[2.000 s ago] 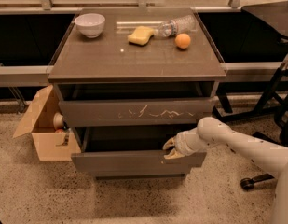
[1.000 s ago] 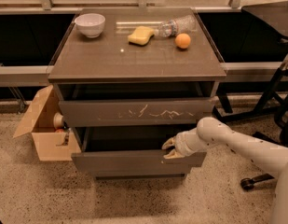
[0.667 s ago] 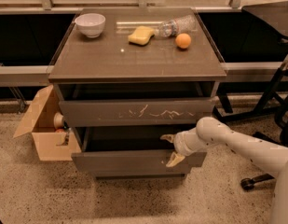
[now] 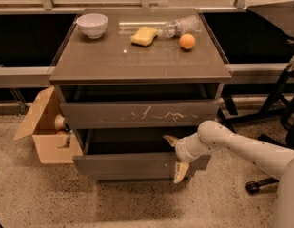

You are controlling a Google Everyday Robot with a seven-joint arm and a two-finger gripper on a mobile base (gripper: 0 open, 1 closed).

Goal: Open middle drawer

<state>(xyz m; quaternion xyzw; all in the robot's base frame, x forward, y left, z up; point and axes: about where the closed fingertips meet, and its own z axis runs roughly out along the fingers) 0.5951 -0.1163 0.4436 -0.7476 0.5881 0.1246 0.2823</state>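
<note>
Two tool [image 4: 175, 156] fingers [image 4: 180, 173] — spread — at the middle drawer [image 4: 127, 166], right end.

White arm [image 4: 241, 148] stretched in low from the right, end effector [image 4: 175, 156] at its left tip, fingers splayed wide

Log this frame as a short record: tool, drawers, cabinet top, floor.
tool: open, at the right end of the middle drawer front, one finger above its top edge, one lower across the front
middle drawer: pulled partway out, dark inside showing
top drawer: scratched front, slightly out
cabinet top: white bowl, yellow sponge, plastic bottle on its side, orange
floor: open cardboard box left of the cabinet
</note>
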